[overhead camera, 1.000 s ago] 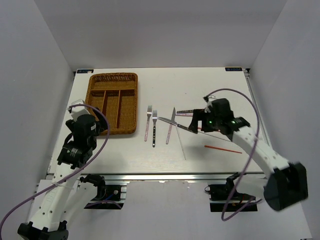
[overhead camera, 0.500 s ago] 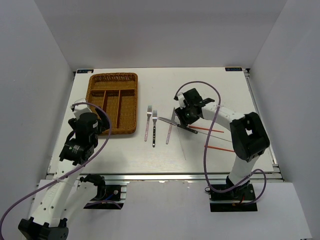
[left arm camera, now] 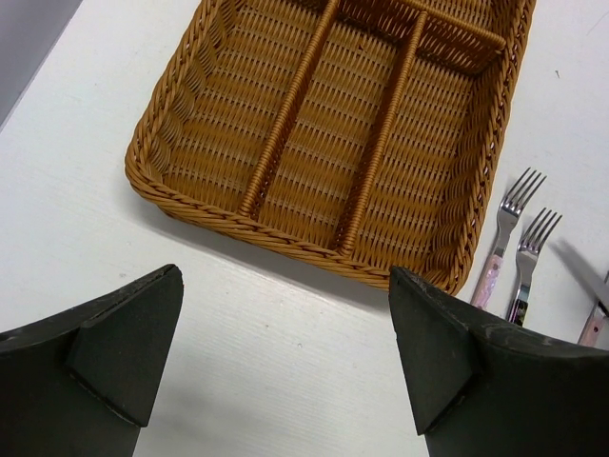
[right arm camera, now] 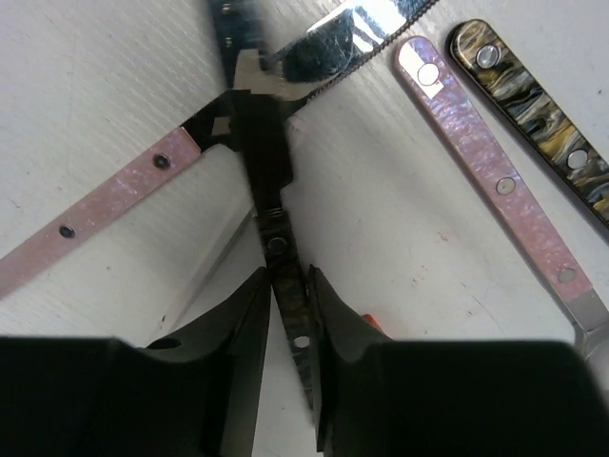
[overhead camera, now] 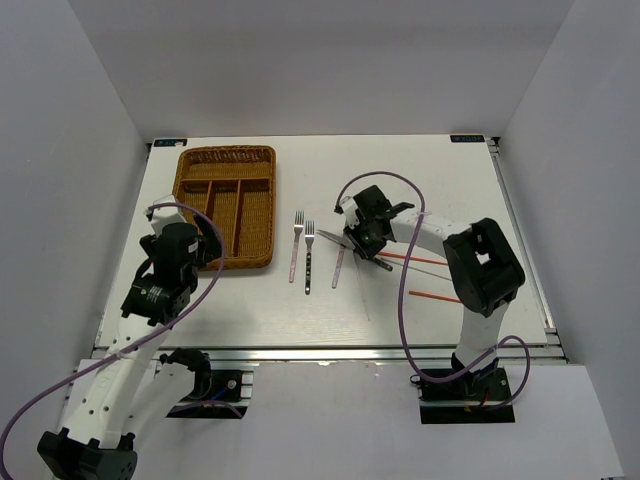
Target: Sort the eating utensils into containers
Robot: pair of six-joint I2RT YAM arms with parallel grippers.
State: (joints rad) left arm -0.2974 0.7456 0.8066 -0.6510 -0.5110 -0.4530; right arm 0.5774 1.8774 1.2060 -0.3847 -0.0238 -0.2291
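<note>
The left gripper [left arm camera: 285,333] hangs spread wide just short of the near rim of the wicker tray [left arm camera: 238,221], and two forks [left arm camera: 496,276] lie just right of it. The right gripper [right arm camera: 287,295] pinches the dark-handled knife [right arm camera: 273,205], which crosses a pink-handled knife [right arm camera: 105,205] — lifting may drag that one along. The tray's raised rim must be cleared — the two forks lie between.

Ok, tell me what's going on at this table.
The right gripper pinches the handle of the dark-handled knife, which lies crossed over a pink-handled knife and is not yet lifted. The left gripper hangs open just short of the wicker tray, holding nothing. No utensil shows in the tray. A pink-handled fork, a dark-handled fork and red chopsticks lie on the table.
</note>
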